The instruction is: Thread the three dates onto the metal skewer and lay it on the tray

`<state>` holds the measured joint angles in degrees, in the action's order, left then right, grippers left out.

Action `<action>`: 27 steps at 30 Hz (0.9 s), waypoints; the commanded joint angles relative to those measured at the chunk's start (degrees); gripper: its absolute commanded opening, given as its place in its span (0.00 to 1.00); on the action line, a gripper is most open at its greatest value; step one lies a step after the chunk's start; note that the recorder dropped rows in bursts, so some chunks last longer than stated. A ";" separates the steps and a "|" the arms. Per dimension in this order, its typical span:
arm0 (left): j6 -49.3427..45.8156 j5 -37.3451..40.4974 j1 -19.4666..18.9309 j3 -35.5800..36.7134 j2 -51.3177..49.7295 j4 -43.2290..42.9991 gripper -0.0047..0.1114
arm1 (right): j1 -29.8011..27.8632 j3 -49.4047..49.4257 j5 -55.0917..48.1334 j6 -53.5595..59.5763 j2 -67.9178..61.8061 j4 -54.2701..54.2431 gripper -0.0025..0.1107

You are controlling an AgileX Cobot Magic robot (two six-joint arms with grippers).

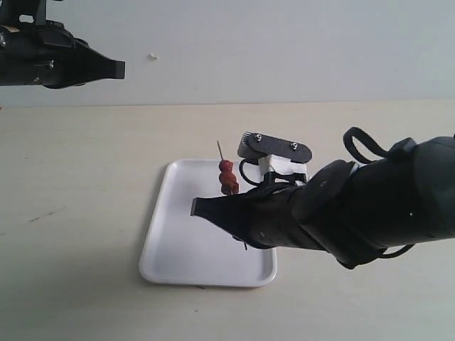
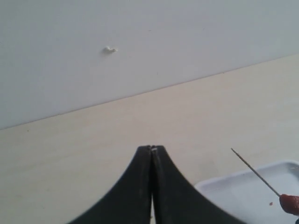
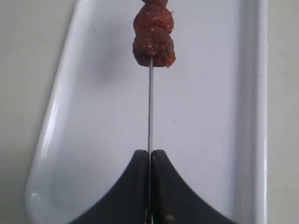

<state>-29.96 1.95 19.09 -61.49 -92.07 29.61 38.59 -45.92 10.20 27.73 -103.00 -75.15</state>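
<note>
1. Three dark reddish-brown, wrinkled dates [image 1: 228,177] were there, packed so closely that the exterior view only just separated them into three lumps.
2. One thin, straight, grey metal skewer [image 1: 220,149] was there.
3. One flat white rectangular tray [image 1: 178,234] with rounded corners was there.
4. Two black, tapered grippers were there: the left gripper [image 1: 121,69] and the right gripper [image 1: 193,207].
5. One black-and-white mechanical block [image 1: 274,147] was there.
6. One pale, light-wood table [image 1: 85,177] was there.
7. One small white fleck [image 1: 151,56] marked the single grey wall [image 1: 284,50].
</note>
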 commanded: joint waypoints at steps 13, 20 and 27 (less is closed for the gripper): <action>1.50 0.52 -0.13 0.15 0.42 -0.04 0.04 | 0.10 -0.25 -2.36 -5.04 -3.06 0.35 0.31; 1.50 0.92 -0.13 0.15 0.42 -0.27 0.04 | 0.10 -0.25 -1.49 -2.70 -2.04 0.75 0.46; 0.43 2.72 -0.13 1.44 4.67 -0.51 0.04 | 0.10 -0.25 2.03 11.28 8.62 0.75 0.47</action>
<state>-28.91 4.48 19.09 -61.33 -90.39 29.61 38.59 -45.92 10.39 32.93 -99.37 -74.97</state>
